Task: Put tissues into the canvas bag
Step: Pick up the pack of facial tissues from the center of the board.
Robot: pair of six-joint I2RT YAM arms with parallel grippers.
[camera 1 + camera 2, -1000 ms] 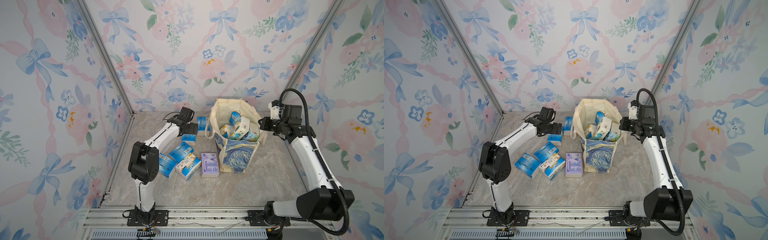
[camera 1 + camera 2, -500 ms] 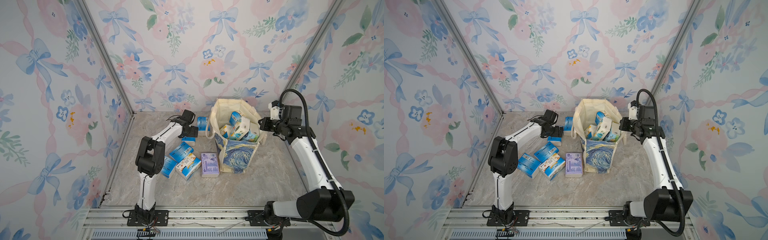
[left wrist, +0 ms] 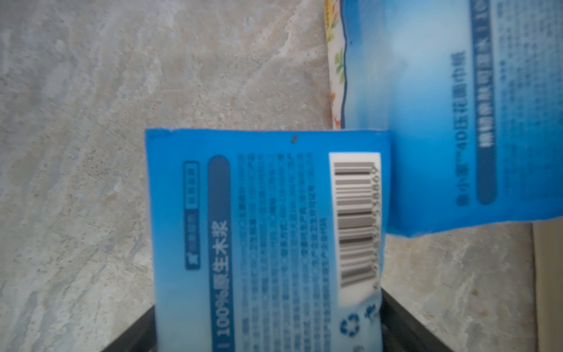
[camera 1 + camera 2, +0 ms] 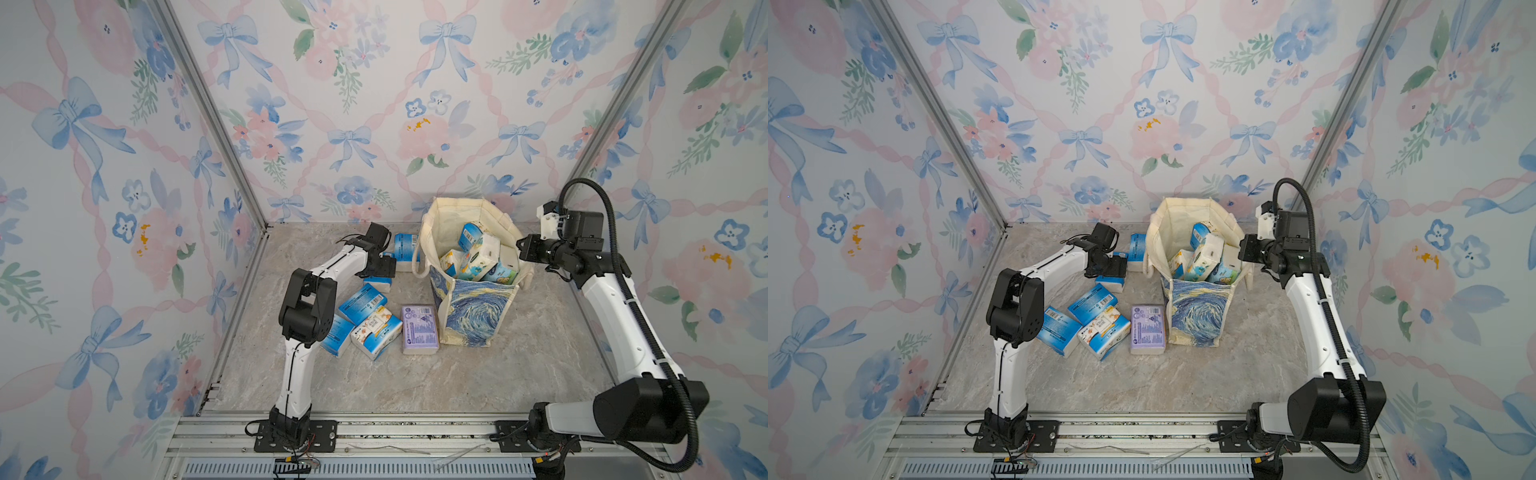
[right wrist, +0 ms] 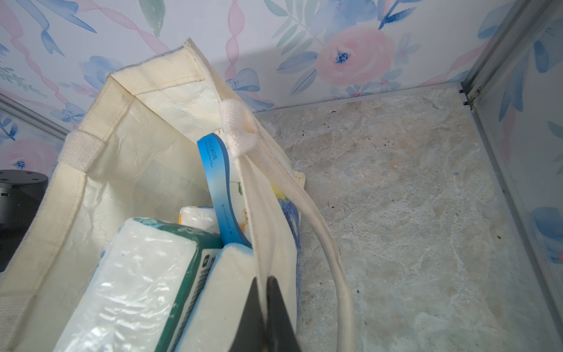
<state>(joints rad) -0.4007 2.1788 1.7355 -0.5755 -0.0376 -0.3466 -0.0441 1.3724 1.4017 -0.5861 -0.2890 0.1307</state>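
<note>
The canvas bag (image 4: pixel 473 316) (image 4: pixel 1196 316) stands open at the back right with several tissues (image 4: pixel 478 257) inside. My right gripper (image 4: pixel 521 249) (image 5: pixel 264 280) is shut on its right rim (image 5: pixel 274 213), with the canvas pinched between the fingers. A green-white pack (image 5: pixel 137 274) lies just inside. My left gripper (image 4: pixel 380 270) (image 3: pixel 268 320) is open and low over the table left of the bag. A blue pack (image 3: pixel 268 228) (image 4: pixel 377 284) lies between its wide jaws. Another blue pack (image 4: pixel 405 251) (image 3: pixel 441 122) stands beside it, by the bag.
Loose packs lie in front of the left gripper: a blue one (image 4: pixel 360 301), a cartoon-print one (image 4: pixel 376 330), a lilac one (image 4: pixel 419 328) against the bag, and a blue one (image 4: pixel 336 336) partly under the left arm's elbow (image 4: pixel 307 307). Patterned walls close three sides.
The left arm's elbow has swung in and up, and its gripper has settled over the blue pack with the jaws slightly narrower. The right arm and the bag have not moved.
</note>
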